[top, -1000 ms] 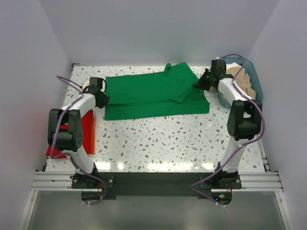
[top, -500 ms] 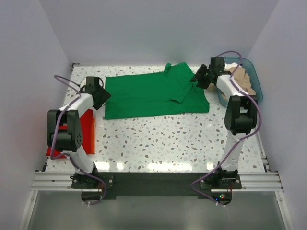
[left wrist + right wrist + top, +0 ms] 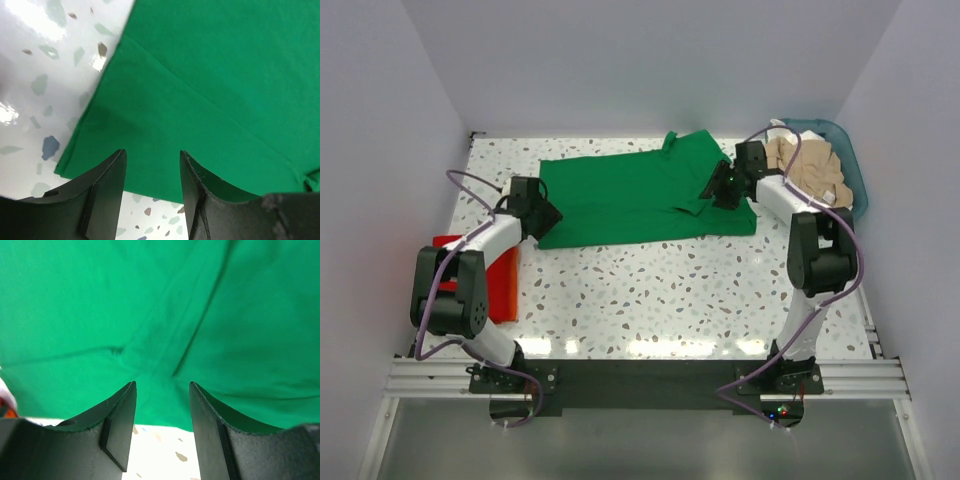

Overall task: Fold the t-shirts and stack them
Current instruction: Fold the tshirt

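A bright green t-shirt (image 3: pixel 630 195) lies spread flat across the back of the table, a sleeve folded over on its right part. My left gripper (image 3: pixel 548 215) stands open at the shirt's near left corner. In the left wrist view that gripper (image 3: pixel 152 155) has only green cloth (image 3: pixel 210 75) and speckled tabletop between its fingers. My right gripper (image 3: pixel 715 187) hangs open over the shirt's right side by the sleeve. The right wrist view shows this gripper (image 3: pixel 162 386) above creased green cloth (image 3: pixel 150 300), holding nothing. A folded red t-shirt (image 3: pixel 503 290) lies at the left edge, partly under my left arm.
A teal basket (image 3: pixel 855 175) at the back right holds crumpled beige t-shirts (image 3: pixel 810 170). Grey walls close in the table on the left, back and right. Speckled tabletop (image 3: pixel 660 290) stretches between the green shirt and the arm bases.
Both grippers went from shut to open and let go of the green shirt. The left one slid toward the shirt's near left corner. The right one moved left, over the sleeve.
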Motion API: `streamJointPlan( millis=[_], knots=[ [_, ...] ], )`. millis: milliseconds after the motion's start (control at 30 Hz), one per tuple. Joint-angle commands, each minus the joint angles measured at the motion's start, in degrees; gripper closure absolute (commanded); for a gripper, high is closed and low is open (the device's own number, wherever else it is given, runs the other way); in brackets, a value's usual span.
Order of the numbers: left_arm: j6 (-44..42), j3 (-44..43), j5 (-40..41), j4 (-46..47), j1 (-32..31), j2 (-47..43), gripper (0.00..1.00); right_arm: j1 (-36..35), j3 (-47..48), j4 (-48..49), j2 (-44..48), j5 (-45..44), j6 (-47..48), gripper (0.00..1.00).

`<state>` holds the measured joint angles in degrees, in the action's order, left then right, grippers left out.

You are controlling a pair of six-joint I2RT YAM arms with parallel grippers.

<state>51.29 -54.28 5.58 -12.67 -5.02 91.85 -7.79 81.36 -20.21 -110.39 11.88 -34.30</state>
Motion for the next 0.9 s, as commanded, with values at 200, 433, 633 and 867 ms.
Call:
streamJointPlan(
  millis=[200, 433, 633, 867],
  knots=[
    [-0.3, 3.7, -2.7, 6.0, -1.7, -1.2, 0.5, -4.5, -2.7, 5.9, -2.4, -2.3, -1.8, 0.5],
    [-0.7, 4.4, -2.6, 6.2, -1.8, -1.0, 0.5, -5.0, -2.5, 5.3, -3.2, -3.9, -2.3, 0.46],
    [-1.0, 4.0, -2.5, 6.2, -1.8, -0.5, 0.5, -5.2, -2.6, 8.1, -4.7, -2.2, -3.5, 0.44],
    [-1.3, 3.6, -2.3, 5.5, -1.8, -0.4, 0.5, -5.3, 0.1, 8.7, -7.2, -1.9, -4.1, 0.44]
  ],
)
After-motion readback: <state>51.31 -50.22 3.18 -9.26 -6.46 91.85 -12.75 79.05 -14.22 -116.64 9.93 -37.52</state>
